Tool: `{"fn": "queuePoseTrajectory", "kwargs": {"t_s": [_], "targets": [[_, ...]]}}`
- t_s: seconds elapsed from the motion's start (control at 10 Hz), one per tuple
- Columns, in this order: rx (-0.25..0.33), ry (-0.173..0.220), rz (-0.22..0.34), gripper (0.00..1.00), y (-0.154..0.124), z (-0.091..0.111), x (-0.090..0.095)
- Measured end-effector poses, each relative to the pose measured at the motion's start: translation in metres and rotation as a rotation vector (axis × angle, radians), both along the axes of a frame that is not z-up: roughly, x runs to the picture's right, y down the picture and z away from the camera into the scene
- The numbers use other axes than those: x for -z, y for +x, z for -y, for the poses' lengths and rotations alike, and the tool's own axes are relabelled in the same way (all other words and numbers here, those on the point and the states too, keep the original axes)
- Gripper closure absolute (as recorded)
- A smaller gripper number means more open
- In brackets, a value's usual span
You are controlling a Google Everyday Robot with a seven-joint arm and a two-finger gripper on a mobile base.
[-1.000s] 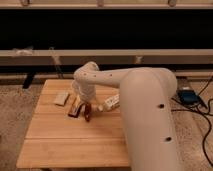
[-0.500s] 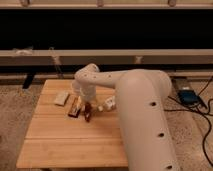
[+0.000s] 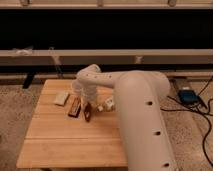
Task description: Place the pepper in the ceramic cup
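At the table's middle: the pepper (image 3: 87, 114), dark red-brown and slender, pointing roughly toward the camera, directly under the gripper.
Gripper: the gripper (image 3: 88, 106) is low over the pepper's far end, at the tip of the white arm (image 3: 135, 100); I cannot tell how far open it is or whether it has hold of the pepper.
Ceramic cup: the ceramic cup (image 3: 76, 89), pale, stands behind the pepper, partly hidden by the arm.
Bar: a brown-and-orange bar (image 3: 75, 106) lies just beside the pepper, on its left in view.
Pale block: a pale block (image 3: 61, 98) lies farther left.
White object: a small white object (image 3: 108, 103) lies on the pepper's right.
Table: a wooden table (image 3: 60, 145) carries all of these.
Floor: a blue box (image 3: 188, 95) with cables lies off the table.
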State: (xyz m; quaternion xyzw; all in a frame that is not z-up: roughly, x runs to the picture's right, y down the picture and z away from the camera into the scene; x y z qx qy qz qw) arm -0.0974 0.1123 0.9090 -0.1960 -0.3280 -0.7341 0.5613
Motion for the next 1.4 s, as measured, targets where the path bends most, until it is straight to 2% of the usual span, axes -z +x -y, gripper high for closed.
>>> {"fn": "queuePoseTrajectory", "kwargs": {"t_s": [0.3,0.5,0.7,0.8,1.1,1.4], "targets": [[-0.007,-0.008,-0.008,0.86,0.002,0.000,-0.002],[-0.008,-0.010,-0.009,1.00,0.003,0.000,-0.001],[-0.016,-0.002,-0.005,1.00,0.007,0.006,0.004],[-0.026,0.017,0.008,1.00,0.006,0.015,0.013],[-0.042,0.088,0.069,1.00,0.002,0.053,0.054],[-0.067,0.173,0.155,1.00,-0.006,0.096,0.095]]}}
